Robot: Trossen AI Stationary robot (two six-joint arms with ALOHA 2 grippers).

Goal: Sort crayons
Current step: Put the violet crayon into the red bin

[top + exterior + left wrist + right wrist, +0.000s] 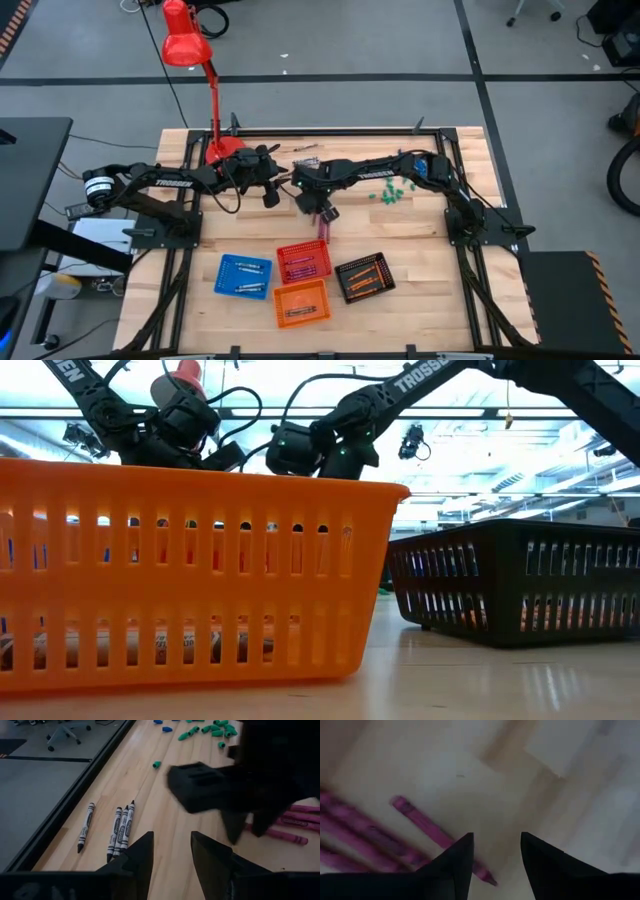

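Several magenta crayons [325, 226] lie flat on the table in the middle. My right gripper [322, 210] hovers open just over them. In the right wrist view one magenta crayon [422, 826] runs past one finger, and the gap between my fingers [495, 865] holds nothing. Three grey-silver crayons [120, 827] and one more [86, 826] lie near the far edge. My left gripper [170, 855] is open and empty beside them, close to my right gripper [235, 790]. In the high view my left gripper [268, 192] is left of my right one.
Four small trays stand near the front edge: blue [243, 276], red [303, 262], orange [301, 303] and black [364, 277], each holding crayons. Green and blue bits [392, 190] lie scattered at the right. A red lamp's base [225, 150] stands at the far edge.
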